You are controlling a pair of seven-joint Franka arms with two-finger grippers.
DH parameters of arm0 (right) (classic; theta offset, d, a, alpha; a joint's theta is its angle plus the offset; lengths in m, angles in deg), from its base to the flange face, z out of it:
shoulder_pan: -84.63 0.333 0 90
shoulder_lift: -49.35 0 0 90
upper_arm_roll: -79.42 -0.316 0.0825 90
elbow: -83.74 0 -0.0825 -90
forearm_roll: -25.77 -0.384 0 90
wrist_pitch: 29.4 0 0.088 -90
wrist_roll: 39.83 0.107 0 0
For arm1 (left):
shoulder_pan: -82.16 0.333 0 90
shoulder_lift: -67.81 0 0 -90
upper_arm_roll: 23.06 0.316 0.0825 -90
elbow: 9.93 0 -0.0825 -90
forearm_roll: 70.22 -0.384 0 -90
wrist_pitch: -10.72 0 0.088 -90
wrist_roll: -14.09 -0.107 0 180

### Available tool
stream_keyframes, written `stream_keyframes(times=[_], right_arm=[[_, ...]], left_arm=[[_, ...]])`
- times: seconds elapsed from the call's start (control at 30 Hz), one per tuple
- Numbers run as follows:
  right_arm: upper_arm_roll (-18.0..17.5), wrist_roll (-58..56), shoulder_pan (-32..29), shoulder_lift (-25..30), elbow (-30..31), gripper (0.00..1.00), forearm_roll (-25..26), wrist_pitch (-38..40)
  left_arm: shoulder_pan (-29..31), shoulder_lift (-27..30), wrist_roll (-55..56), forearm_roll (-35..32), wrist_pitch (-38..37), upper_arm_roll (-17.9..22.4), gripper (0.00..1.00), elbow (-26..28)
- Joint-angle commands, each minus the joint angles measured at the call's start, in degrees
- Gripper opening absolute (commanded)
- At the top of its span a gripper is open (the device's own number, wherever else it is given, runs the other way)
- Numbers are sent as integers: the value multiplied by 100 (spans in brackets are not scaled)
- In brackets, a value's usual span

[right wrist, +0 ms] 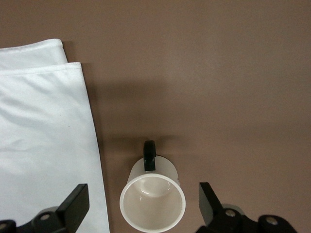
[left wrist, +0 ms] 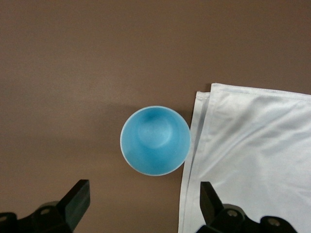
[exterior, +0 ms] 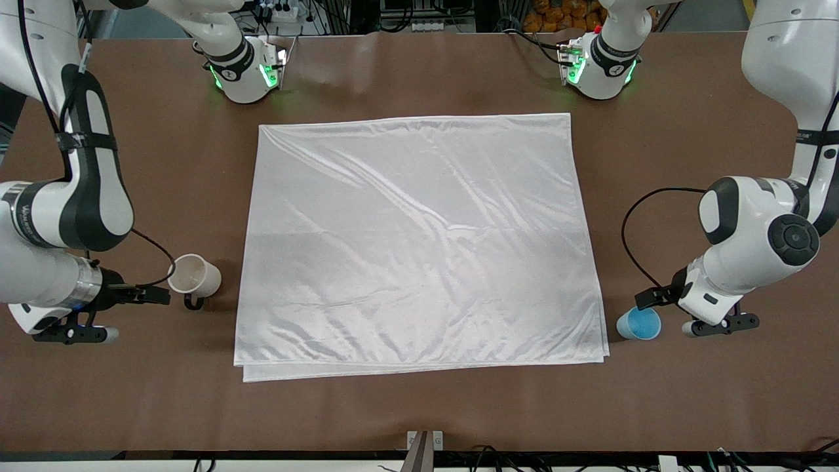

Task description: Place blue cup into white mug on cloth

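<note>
Now, table [exterior: 419,406]: we see a bare brown top; racks and cables run along the robots' edge.
Cloth [exterior: 419,242]: shiny white satin, wrinkled, folded double and spread at the table's middle – we judge it the landing place for the nested pair.
Right gripper [right wrist: 141,206]: hangs over the table at the right arm's end, fingers spread wide and empty, the white mug between them in the wrist view.
Left gripper [left wrist: 145,204]: over the left arm's end, equally wide and empty, lined up on the blue cup.
White mug [exterior: 195,276]: upright on the table just beside the cloth – not on it yet.
Blue cup [exterior: 638,324]: upright, close against the cloth's corner.
</note>
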Motion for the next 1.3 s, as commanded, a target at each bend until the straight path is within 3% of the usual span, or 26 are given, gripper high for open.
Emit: stream_keyframes(times=[0.0,0.6,1.1,1.27], right_arm=[[-4,39,33,-273,-182,100,-70,-65],[-4,13,42,-687,-103,100,-70,-329],[-4,22,42,-889,-42,100,-70,-364],[-4,13,33,-994,-42,100,-70,-373]], left_arm=[[29,-298,-44,-126,282,-15,100,-136],[222,-703,-167,-258,397,-15,100,-365],[249,-852,-167,-389,906,-15,100,-356],[257,-905,-167,-398,1047,-15,87,-339]])
